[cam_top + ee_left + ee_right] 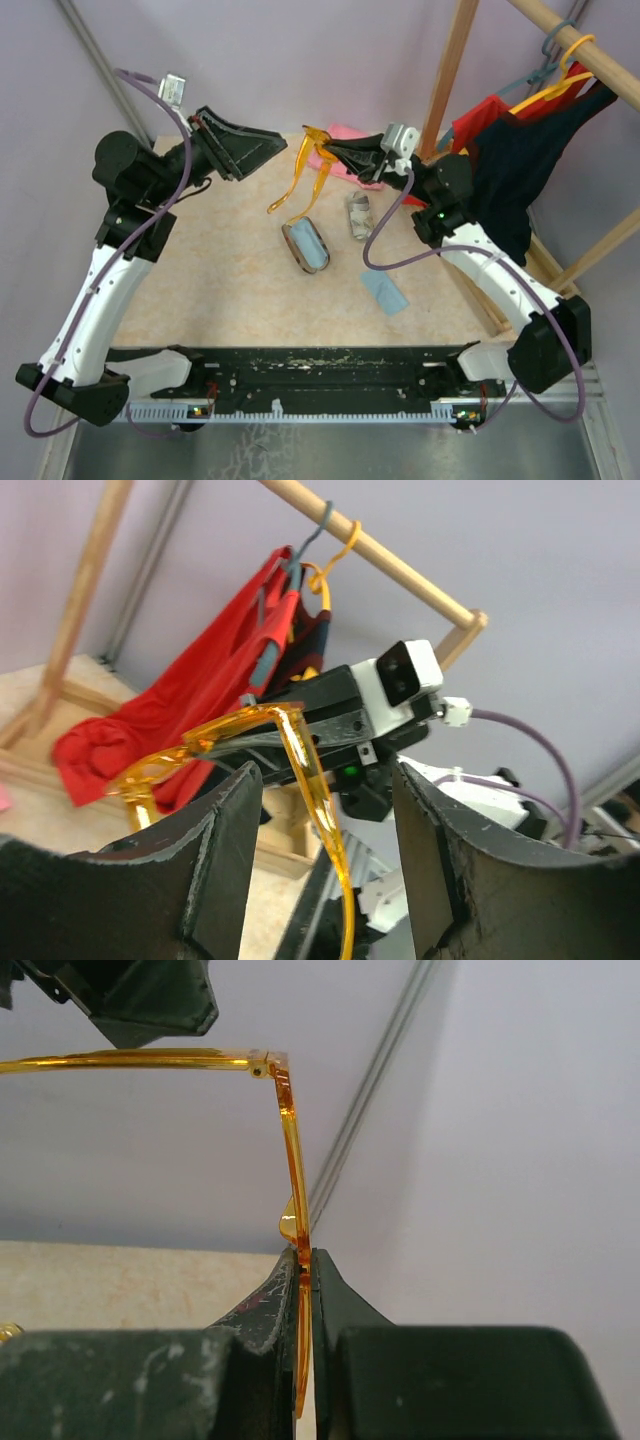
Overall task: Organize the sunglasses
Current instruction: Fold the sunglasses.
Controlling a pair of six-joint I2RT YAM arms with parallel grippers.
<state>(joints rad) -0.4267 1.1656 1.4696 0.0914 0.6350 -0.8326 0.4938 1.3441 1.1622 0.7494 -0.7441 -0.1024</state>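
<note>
Right wrist view: your right hand [305, 1265] clamps orange-amber sunglasses [288, 1130], lower centre, frame edge-on. Left wrist view: your left hand [325, 790] gapes wide, gripping nothing.

Place type: a robot manipulation lab cell is indicated.
Arm mounting: a left arm [95, 290] and a right arm [490, 270] are bolted to a black rail [320, 368] at 6 o'clock of the table [220, 260].
Cabling: exposed purple cables [390, 262] are routed along both arms.
Enclosure: plain lilac walls [300, 50] are seen from 9 to 12 o'clock.
Staged props: a wooden rack [450, 60] with hung garments [520, 170] is placed at 2 o'clock.
Work item: orange-amber sunglasses [318, 798] are clamped in the right gripper [303, 1260] at 12 o'clock.
</note>
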